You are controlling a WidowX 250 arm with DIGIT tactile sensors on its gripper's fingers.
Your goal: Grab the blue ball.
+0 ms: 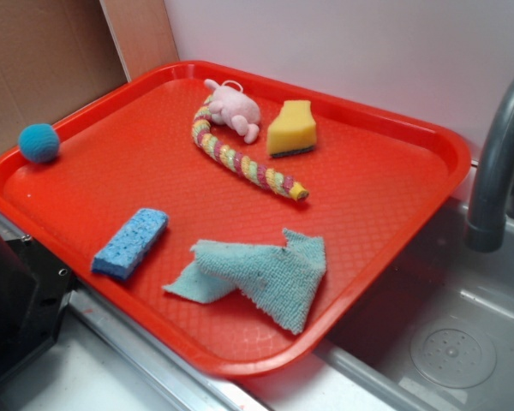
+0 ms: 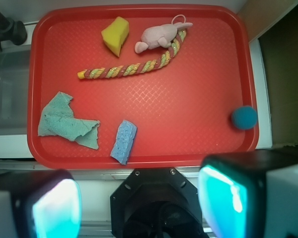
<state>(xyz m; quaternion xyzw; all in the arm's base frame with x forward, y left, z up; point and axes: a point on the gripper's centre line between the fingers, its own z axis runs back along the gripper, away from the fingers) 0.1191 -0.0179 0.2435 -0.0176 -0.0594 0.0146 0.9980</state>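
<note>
One red tray (image 1: 394, 128) beside sink (image 1: 463, 342), blue ball (image 1: 38, 143) on rim, gripper (image 2: 139, 203) spread wide, empty.

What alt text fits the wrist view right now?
A small fuzzy teal-blue ball sits at the right rim of a red plastic tray, far from a flat blue sponge. The robot's open hand hovers above the table, holding nothing.

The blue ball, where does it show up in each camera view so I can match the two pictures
Exterior view: the blue ball sits at the far left, on the red tray's left rim.
Wrist view: the ball is at the right edge, on the tray's right rim.
Shared landmark: the blue sponge near the tray's front edge.
</note>
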